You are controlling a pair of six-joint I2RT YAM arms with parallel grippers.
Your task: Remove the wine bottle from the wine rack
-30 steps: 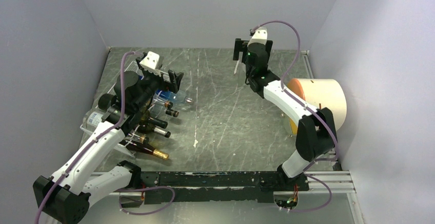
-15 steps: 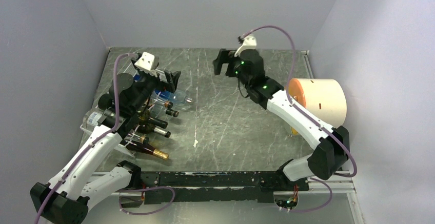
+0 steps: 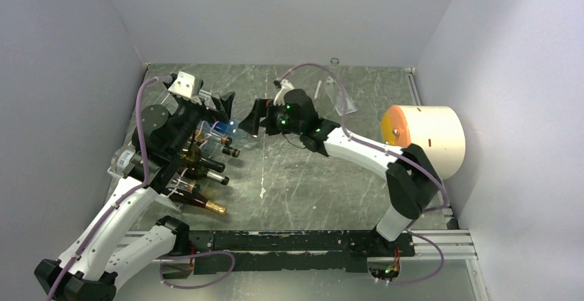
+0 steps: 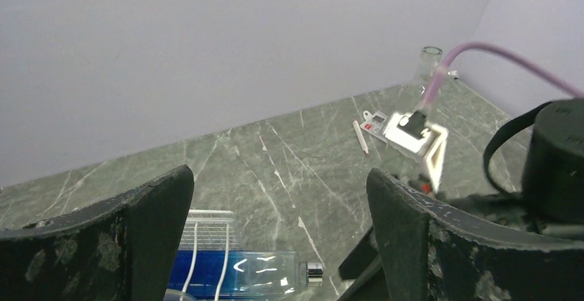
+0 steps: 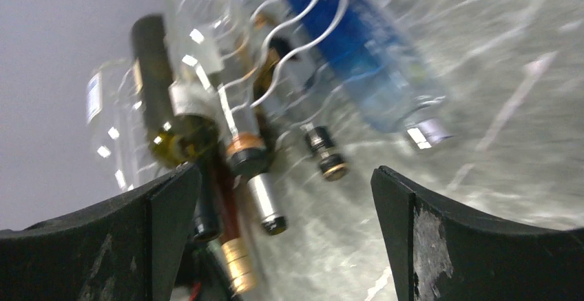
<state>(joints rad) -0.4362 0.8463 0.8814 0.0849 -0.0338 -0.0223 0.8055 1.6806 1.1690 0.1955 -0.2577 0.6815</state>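
Note:
The white wire wine rack [image 3: 160, 177] stands at the table's left and holds several bottles lying with their necks to the right. A blue bottle [image 3: 222, 131] lies in the top row, dark bottles [image 3: 206, 165] below it. My left gripper [image 3: 226, 105] is open and empty high above the blue bottle [image 4: 237, 273] and the rack's wires [image 4: 206, 226]. My right gripper [image 3: 253, 119] is open and empty, facing the bottle necks from the right. Its blurred wrist view shows the blue bottle [image 5: 375, 63], a dark green bottle [image 5: 165, 108] and the wavy rack wires [image 5: 279, 56].
A cream cylinder with an orange face [image 3: 430, 134] lies at the right. A clear glass [image 3: 335, 60] stands at the back wall. A white pen [image 4: 361, 136] and a small card [image 4: 375, 122] lie on the grey marbled table [image 3: 310, 170] behind my right arm.
My right arm has swung from the back middle leftward and down, bringing its open gripper close to the rack's bottle necks. My left gripper has shifted slightly back over the rack.

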